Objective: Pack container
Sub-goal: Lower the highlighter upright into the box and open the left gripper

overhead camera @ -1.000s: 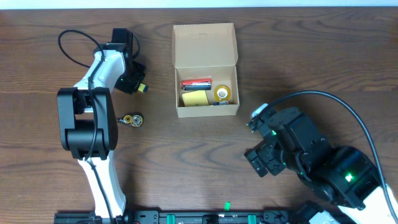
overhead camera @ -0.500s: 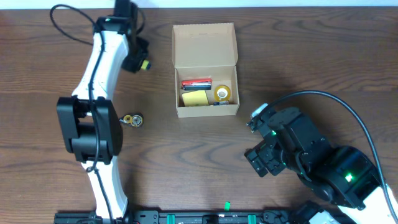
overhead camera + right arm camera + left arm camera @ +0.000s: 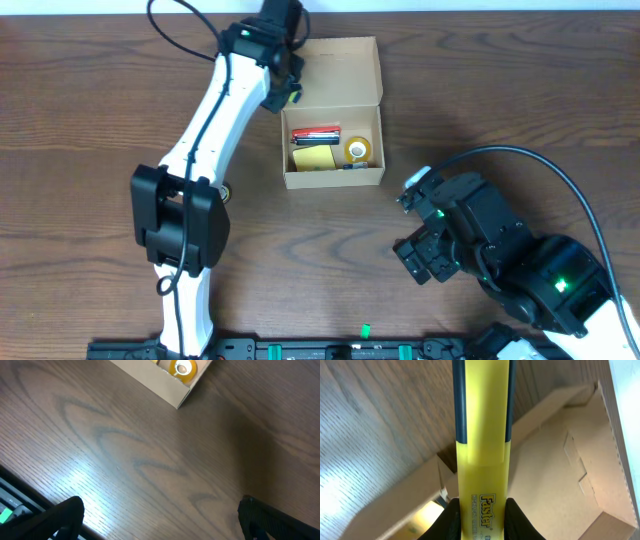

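The tan cardboard container (image 3: 331, 62) stands open at the table's back middle, lid flap up. Inside lie a red and black item (image 3: 315, 133), a yellow pad (image 3: 313, 158) and a yellow tape roll (image 3: 359, 150). My left gripper (image 3: 287, 92) is shut on a yellow highlighter (image 3: 482, 455) with a dark blue cap. It holds it over the container's left wall (image 3: 395, 515). My right gripper (image 3: 418, 252) is open and empty above bare wood, in front and to the right of the container. A container corner and the tape roll (image 3: 181, 369) show in the right wrist view.
A small yellow and black round item (image 3: 227, 191) lies on the table left of the container, mostly hidden under the left arm. A dark rail with green parts (image 3: 330, 349) runs along the front edge.
My left arm has swung right and back, carrying the highlighter from the table's left side to the container's left wall. The right arm has not moved.
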`<action>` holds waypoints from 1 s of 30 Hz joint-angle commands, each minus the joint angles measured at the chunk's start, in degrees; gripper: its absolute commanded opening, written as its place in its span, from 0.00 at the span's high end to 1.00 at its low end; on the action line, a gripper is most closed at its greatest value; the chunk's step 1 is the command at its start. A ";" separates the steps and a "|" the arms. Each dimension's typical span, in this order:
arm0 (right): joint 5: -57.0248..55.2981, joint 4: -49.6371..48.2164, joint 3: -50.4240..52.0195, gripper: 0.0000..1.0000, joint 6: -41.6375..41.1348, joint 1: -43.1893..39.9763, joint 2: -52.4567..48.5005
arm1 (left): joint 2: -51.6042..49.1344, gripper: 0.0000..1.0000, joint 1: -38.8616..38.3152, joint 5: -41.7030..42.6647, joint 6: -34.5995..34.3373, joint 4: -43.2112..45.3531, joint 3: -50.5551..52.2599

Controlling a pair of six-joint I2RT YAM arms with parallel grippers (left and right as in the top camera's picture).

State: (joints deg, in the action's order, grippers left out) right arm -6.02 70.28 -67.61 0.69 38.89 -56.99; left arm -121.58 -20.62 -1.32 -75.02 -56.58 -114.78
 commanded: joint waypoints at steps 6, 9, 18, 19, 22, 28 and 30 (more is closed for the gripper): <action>-0.15 0.02 0.07 0.01 0.68 -0.24 -0.02 | 2.08 0.94 -5.42 -8.48 -20.26 -0.20 -1.33; -0.15 0.02 0.07 0.01 0.66 -0.24 -0.02 | 2.08 0.94 -7.93 -11.06 -26.75 -0.20 -1.33; -0.15 0.02 0.07 0.01 0.68 -0.24 -0.02 | 1.68 0.94 -18.08 -19.47 -44.30 -1.46 -1.31; -0.15 0.02 0.07 0.01 0.68 -0.24 -0.02 | 1.57 0.94 -18.53 -19.50 -44.30 -2.10 -1.31; -0.15 0.02 0.07 0.01 0.68 -0.24 -0.02 | 0.92 0.94 -19.15 -19.10 -44.30 -2.99 -1.29; -0.15 0.02 0.07 0.01 0.66 -0.24 -0.02 | 0.07 0.94 -19.10 -17.92 -44.30 -7.54 -0.70; -0.15 0.02 0.07 0.01 0.68 -0.24 -0.02 | 0.07 0.94 -18.80 -16.17 -42.60 -8.26 -0.46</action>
State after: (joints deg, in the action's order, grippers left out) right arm -6.02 70.28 -67.61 0.69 38.89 -56.99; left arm -121.30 -39.88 -18.02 -115.92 -64.16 -114.78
